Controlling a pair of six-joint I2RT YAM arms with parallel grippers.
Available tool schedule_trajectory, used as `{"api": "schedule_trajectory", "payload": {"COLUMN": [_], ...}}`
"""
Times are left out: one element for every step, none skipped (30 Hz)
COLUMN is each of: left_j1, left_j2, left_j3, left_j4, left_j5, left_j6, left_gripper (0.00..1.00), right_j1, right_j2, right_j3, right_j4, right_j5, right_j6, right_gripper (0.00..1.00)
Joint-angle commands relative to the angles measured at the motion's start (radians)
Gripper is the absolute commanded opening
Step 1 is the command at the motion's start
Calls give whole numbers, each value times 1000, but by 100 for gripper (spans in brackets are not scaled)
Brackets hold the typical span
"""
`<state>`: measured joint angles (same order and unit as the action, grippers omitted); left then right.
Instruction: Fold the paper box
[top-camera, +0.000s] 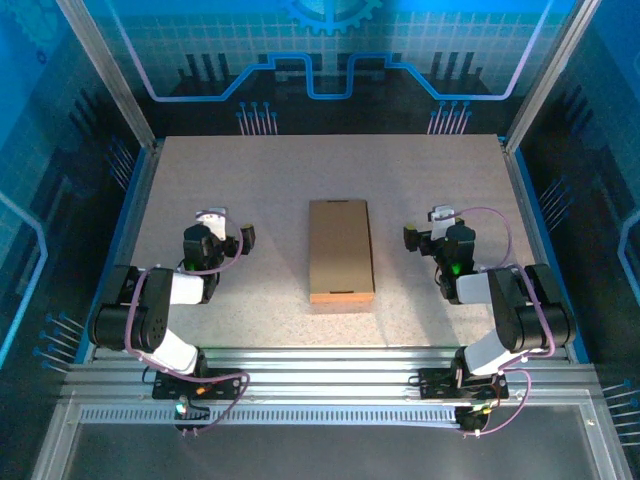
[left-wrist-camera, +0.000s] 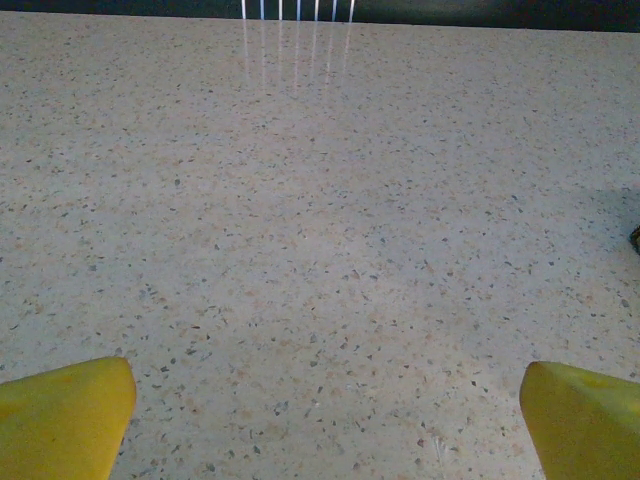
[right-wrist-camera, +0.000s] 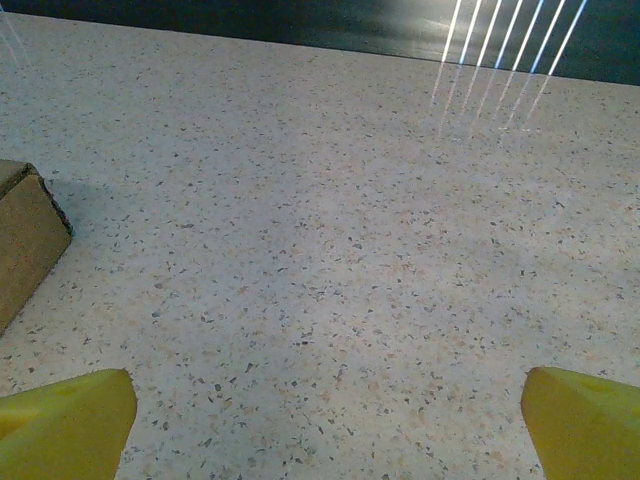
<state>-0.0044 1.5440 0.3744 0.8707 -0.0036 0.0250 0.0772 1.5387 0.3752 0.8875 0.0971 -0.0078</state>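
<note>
at the middle of the table (top-camera: 250, 170), one paper box (top-camera: 341, 251) is laid flat as a slim, closed brown carton. its long sides are run away from the arm bases and one short end is turned toward them. two small slot marks are made out on its top face, one near each short end. the box is touched by neither gripper and is set between the two, apart from both. in the right wrist view one brown corner of it is seen at the left edge, resting on the speckled surface with a shadow cast beside it.

two grippers are counted. the left gripper (top-camera: 228, 226) is held to the left of the box, well apart from it, over bare table. in its wrist view two yellow fingertips (left-wrist-camera: 65, 415) are seen at the bottom corners, spread wide, with only speckled table between them, so the jaws are parted fully and nothing is gripped. the right gripper (top-camera: 427, 225) is held to the right of the box, nearer to it but clear of it. its own two fingertips (right-wrist-camera: 580, 420) are likewise spread to the bottom corners, the jaws wide apart and nothing held.

two arms are bolted to the ribbed metal rail (top-camera: 320, 360) at the near edge. blue patterned walls (top-camera: 330, 50) are set around the table.
</note>
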Motion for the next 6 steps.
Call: {"api": "schedule_trajectory", "payload": {"left_j1": [11,11,11,10,11,11], "left_j2": [2,4,3,3,2,3], "left_j3": [13,12,12,11,12,12], "left_j4": [36,35,36,36,36,37], "left_j5": [2,2,3,3,2,2], "left_j6": [-14,-14,-14,-14,-14,-14], "left_gripper": [99,99,99,99,99,99], "right_j1": [-12,-13,-13,-14,-13,-13], "right_j2": [0,0,0,0,0,0], "right_j3": [21,21,21,19,18,18], "right_j4": [4,3,4,6,8,8], "right_j5": [10,7,5,5,6,7], "right_j6": [10,12,12,11,8,9], "right_gripper": [100,100,100,100,100,100]}}
